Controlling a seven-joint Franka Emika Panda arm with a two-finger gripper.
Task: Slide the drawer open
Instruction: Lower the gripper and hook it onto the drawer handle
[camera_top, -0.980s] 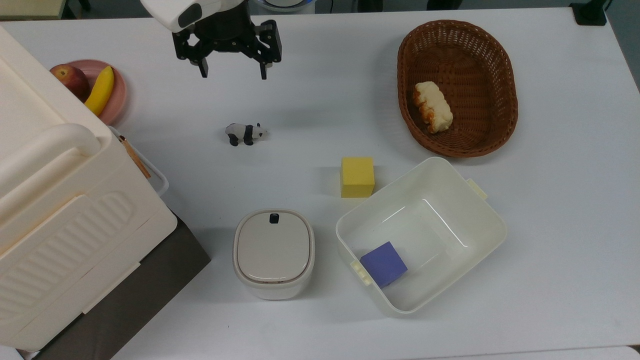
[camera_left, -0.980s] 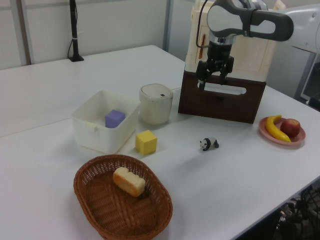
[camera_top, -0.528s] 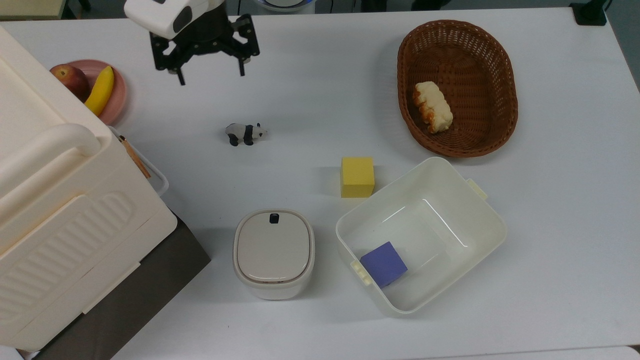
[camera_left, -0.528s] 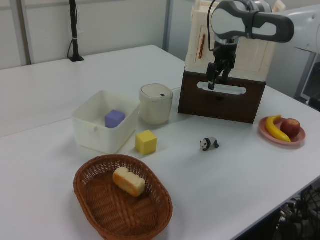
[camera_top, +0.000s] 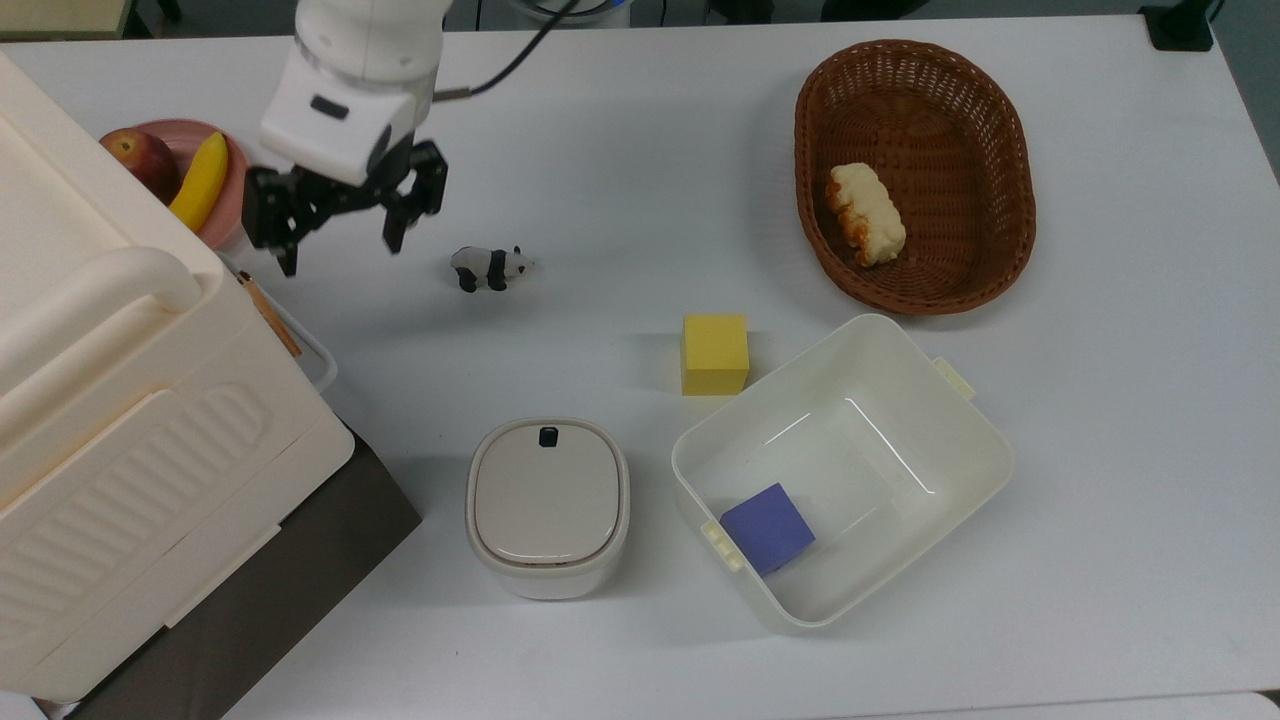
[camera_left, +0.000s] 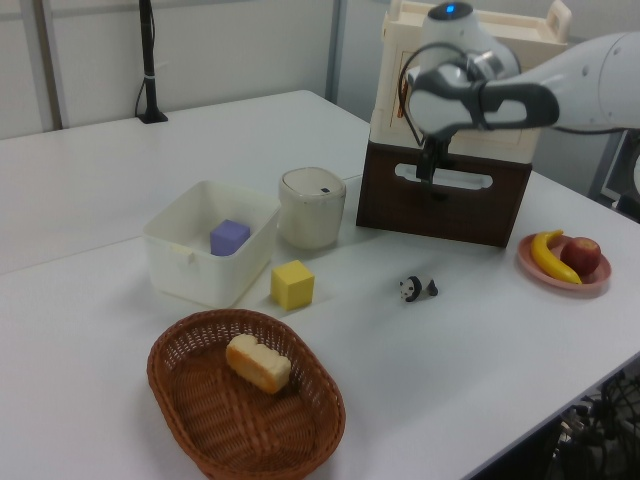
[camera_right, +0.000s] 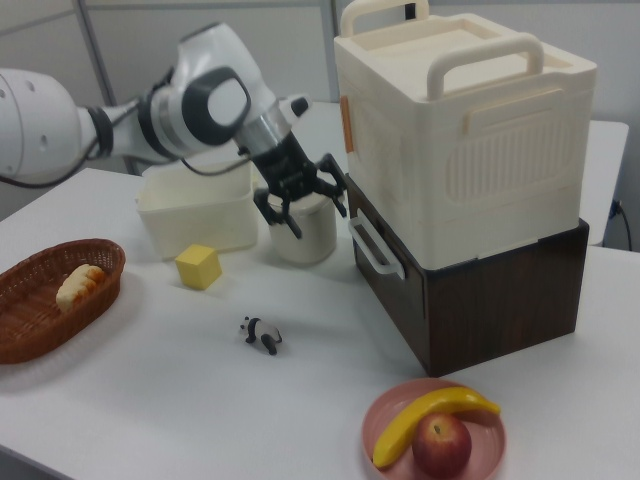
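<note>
One gripper (camera_top: 340, 252), fingers spread open and empty, upper left of the top view, just beside the white loop handle (camera_right: 373, 247) of the drawer (camera_right: 385, 255). Drawer shut, dark front panel flush with the brown base under the cream cabinet (camera_right: 465, 120), right of centre in the right view. Close by: toy panda (camera_top: 490, 267), plate (camera_top: 235, 190) holding a banana (camera_top: 202, 180) and an apple (camera_top: 140, 158).
</note>
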